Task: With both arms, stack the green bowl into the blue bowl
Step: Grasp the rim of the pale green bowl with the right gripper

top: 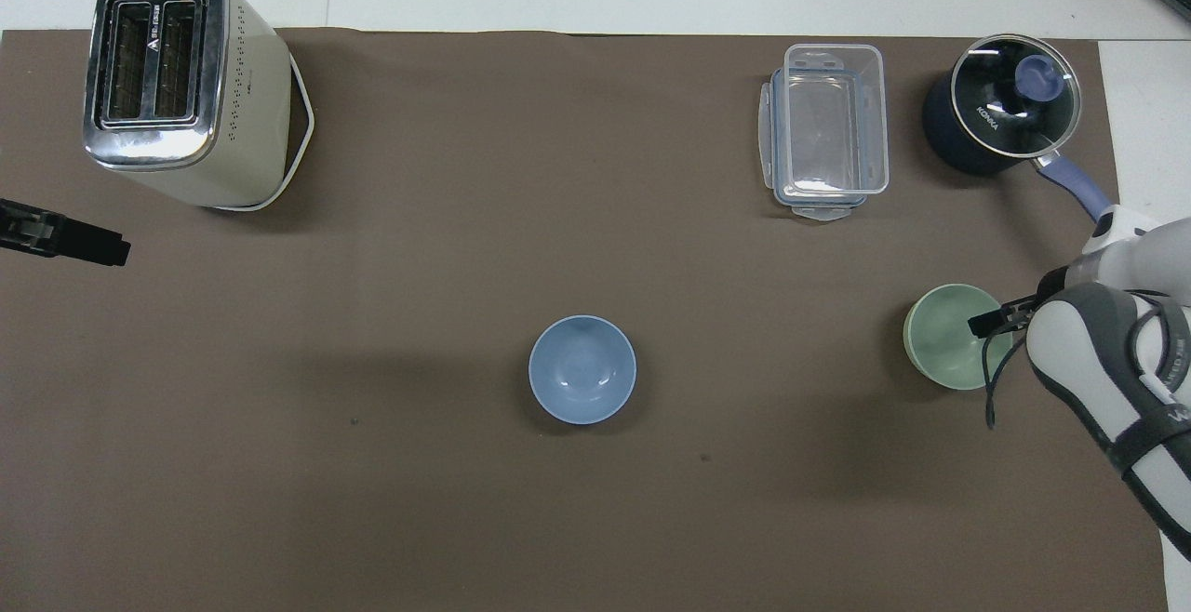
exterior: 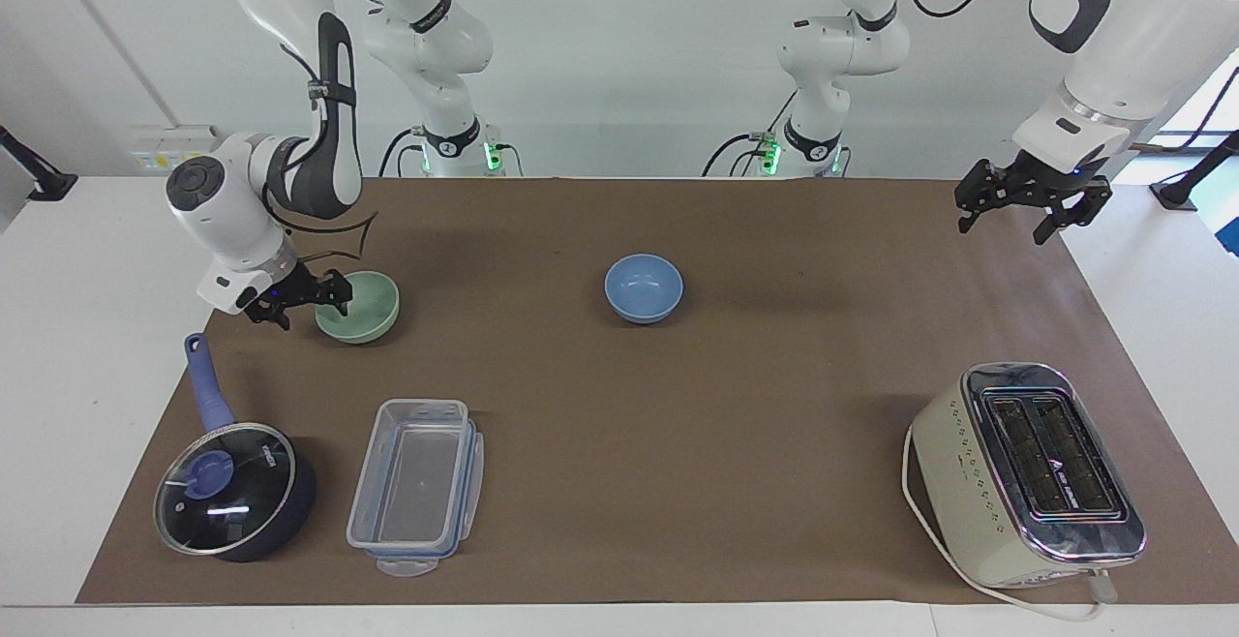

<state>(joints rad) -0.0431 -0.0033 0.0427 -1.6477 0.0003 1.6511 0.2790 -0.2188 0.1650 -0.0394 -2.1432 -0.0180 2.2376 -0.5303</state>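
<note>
Reach is the deciding matter: the green bowl (exterior: 358, 306) rests on the brown mat toward the right arm's end of the desk, and the right pincer (exterior: 298, 300) is down at its rim on the side facing that end, so the bowl lies from the pincer toward the middle of the desk. One finger seems to dip inside the rim while the other hangs outside the wall (a rim pinch in the making, by my reading), the fingers apart and not yet clamped; the bowl sits flat and unlifted. A round bowl has no long axis, so any point on the rim would serve. The blue bowl (exterior: 644, 288) stands upright and empty near the middle of the desk, well apart from the green one and about as near to the robots. The right arm is plainly the nearer to the green bowl; the left pincer (exterior: 1030, 200) waits wide open and empty, raised over the mat's edge at the left arm's end. From above, the right arm's grey and white links and a looping cable cover the bowl's edge at the grasp, so only one fingertip shows there, and whether metal touches the bowl cannot be told; the left pincer is cut off at that view's border.
</note>
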